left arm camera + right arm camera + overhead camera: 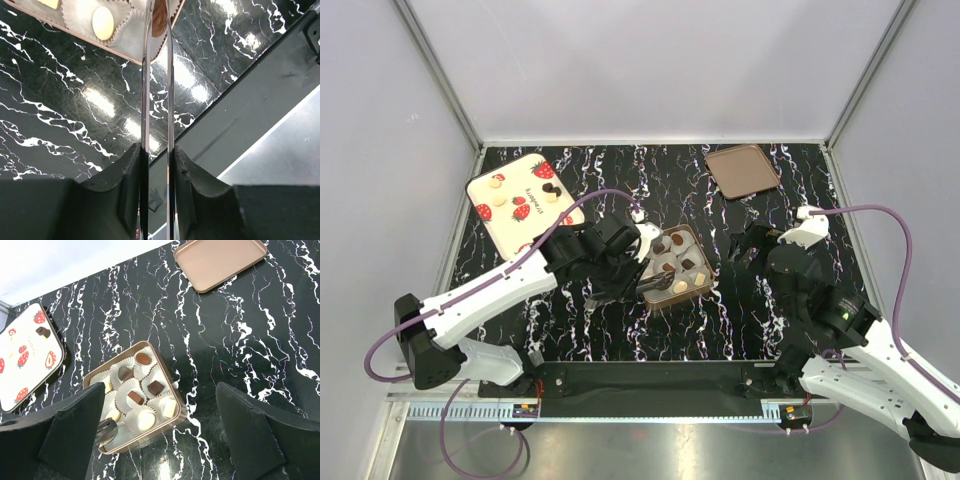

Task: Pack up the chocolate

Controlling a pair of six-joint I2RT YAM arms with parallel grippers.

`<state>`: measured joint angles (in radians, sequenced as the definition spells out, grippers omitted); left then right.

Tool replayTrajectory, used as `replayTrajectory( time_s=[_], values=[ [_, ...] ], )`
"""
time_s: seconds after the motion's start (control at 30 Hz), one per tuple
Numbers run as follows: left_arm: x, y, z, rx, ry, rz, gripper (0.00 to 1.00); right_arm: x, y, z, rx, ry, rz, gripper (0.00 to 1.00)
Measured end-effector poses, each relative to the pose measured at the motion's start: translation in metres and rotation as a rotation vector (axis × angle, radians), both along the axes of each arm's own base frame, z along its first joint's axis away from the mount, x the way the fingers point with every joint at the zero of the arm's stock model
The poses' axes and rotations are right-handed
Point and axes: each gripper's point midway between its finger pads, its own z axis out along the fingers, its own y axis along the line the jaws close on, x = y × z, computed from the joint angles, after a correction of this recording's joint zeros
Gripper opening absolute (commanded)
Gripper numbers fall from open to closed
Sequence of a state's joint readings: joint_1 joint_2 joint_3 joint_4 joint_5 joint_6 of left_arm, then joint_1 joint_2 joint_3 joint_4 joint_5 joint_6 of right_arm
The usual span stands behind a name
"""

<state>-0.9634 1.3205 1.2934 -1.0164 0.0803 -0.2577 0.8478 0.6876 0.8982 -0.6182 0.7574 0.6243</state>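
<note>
gaping right pincer (748, 245) over open marble (750, 325) beside box (709, 268) rim

On my screen the table (670, 180) is black with thin white veins, like marble. The tray (515, 178) is cream with red strawberry prints (521, 211). The box (176, 394) and the lid (220, 260) are both copper-brown, and the paper cups (126, 386) in the box are white and pleated. I see the chocolate (156, 387) in two colours, dark brown and cream-white. The tweezers (145, 100) are shiny silver. The cables (860, 208) are purple, and the arms (490, 295) are white with black joints.
</note>
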Motion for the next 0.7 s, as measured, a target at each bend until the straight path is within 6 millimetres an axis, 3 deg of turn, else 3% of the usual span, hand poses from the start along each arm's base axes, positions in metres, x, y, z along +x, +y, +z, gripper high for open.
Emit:
replayTrajectory(
  time_s=[0.7],
  values=[
    [-0.003,0.007,-0.019,0.069,0.029,-0.010,0.32,-0.001,0.002,0.000,0.007,0.001,0.008,1.00]
  ],
)
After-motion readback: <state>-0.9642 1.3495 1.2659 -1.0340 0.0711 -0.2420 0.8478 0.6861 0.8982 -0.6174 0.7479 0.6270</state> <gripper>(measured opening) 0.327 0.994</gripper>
